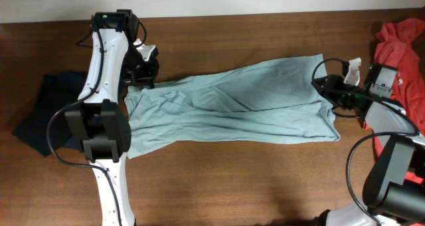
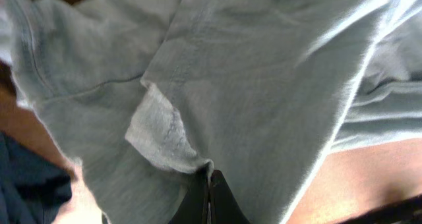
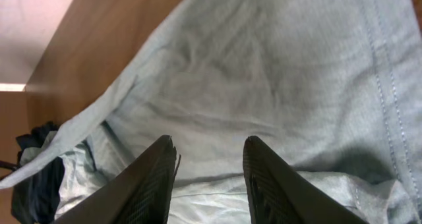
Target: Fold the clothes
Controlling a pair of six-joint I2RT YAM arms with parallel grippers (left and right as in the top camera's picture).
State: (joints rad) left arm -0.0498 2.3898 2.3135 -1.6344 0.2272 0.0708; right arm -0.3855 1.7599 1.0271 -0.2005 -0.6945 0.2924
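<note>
- Pale grey-blue short-sleeved T-shirt of thin soft cotton (image 1: 232,103): lies across the middle of the brown wooden table (image 1: 232,179). It is pulled out long from 9 o'clock to 3 o'clock in the overhead view. The cloth is rumpled, with long creases running along its length. The 3 o'clock end sits a little higher on the table than the 9 o'clock end.
- Left gripper (image 1: 143,73): at the shirt's 10 o'clock corner, beside the white arm. In the left wrist view both black fingers (image 2: 217,201) are pressed together, clenched on a small turned-over fold of the shirt. The paler inside of the fabric shows just above the pinch.
- Right gripper (image 1: 329,90): at the shirt's 3 o'clock edge. In the right wrist view its two black ribbed fingers (image 3: 155,181) stand apart, released, with nothing pinched. Shirt fabric lies spread behind and between them, with a stitched hem running down at 3 o'clock of that view. Whether the fingertips touch the cloth I cannot tell.
- Dark navy crumpled garment (image 1: 40,113): on the table at 9 o'clock, just beside the shirt's left end and partly behind the left arm.
- Red-orange bunched garment (image 1: 398,46): at 2 o'clock, at the table's right edge, beyond the right arm and apart from the shirt.
</note>
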